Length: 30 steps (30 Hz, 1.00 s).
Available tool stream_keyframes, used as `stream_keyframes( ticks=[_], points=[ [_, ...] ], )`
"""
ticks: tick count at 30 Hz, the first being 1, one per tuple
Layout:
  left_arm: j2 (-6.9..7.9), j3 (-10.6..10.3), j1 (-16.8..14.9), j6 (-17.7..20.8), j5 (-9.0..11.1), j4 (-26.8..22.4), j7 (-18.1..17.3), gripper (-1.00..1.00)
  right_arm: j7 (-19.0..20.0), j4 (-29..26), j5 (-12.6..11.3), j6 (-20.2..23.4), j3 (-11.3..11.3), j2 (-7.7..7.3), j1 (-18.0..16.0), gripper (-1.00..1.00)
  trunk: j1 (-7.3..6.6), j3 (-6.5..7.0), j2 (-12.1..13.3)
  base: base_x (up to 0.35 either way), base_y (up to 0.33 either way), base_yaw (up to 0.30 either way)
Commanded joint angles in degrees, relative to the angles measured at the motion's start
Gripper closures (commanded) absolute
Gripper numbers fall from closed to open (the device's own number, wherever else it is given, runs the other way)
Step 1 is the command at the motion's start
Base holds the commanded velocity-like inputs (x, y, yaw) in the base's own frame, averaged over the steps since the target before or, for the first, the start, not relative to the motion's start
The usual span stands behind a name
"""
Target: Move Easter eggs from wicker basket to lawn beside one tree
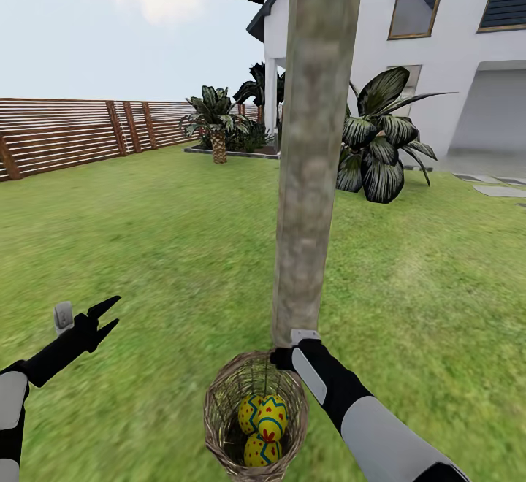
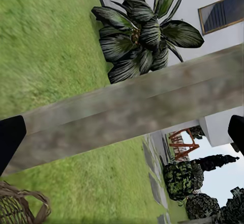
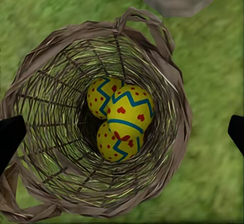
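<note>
From the head camera the open-weave wicker basket (image 1: pixel 255 416) sits at the mottled tree (image 1: pixel 315 146) on the lawn (image 1: pixel 146 248), left gripper (image 1: pixel 109 318) spread empty; the right wrist shows glossy zigzag eggs (image 3: pixel 122 119) between parted, empty fingertips (image 3: pixel 10 137).

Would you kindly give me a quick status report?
Left gripper open, empty. Right gripper open above brown woven-twig basket. Three yellow zigzag-banded eggs inside. Pale grey-brown tree trunk just beyond.

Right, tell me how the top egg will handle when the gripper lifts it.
The top egg looks smooth and rounded, so it may slip between the fingers. It rests on the other two eggs, which will probably shift. The wicker basket is deep, which likely limits the grip angle.
</note>
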Motion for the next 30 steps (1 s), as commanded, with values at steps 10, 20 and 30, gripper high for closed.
stream_keyframes(
  ticks=[10, 20, 30],
  points=[
    [-0.05, 0.09, -0.03, 0.27, -0.1, 0.03, -0.21, -1.0, -0.71, 0.09, -0.95, 0.31, 0.25, 0.0, -0.08, -1.0, 0.0, -0.06, -0.03, 0.0, 0.0, 0.0],
    [-0.61, -0.22, -0.03, 0.27, -0.15, 0.0, -0.17, -1.0, -1.84, 4.02, -0.93, 2.6, 0.68, 0.0, -2.14, -1.0, 1.31, -1.13, -2.44, 0.0, 0.0, 0.0],
    [-2.42, -0.31, -0.03, 0.27, -0.27, 0.03, -0.08, -1.0, -1.36, 3.86, -0.8, 2.8, 5.94, 0.0, -2.24, -1.0, 3.51, -2.93, -6.45, 0.0, 0.0, 0.0]
  ],
)
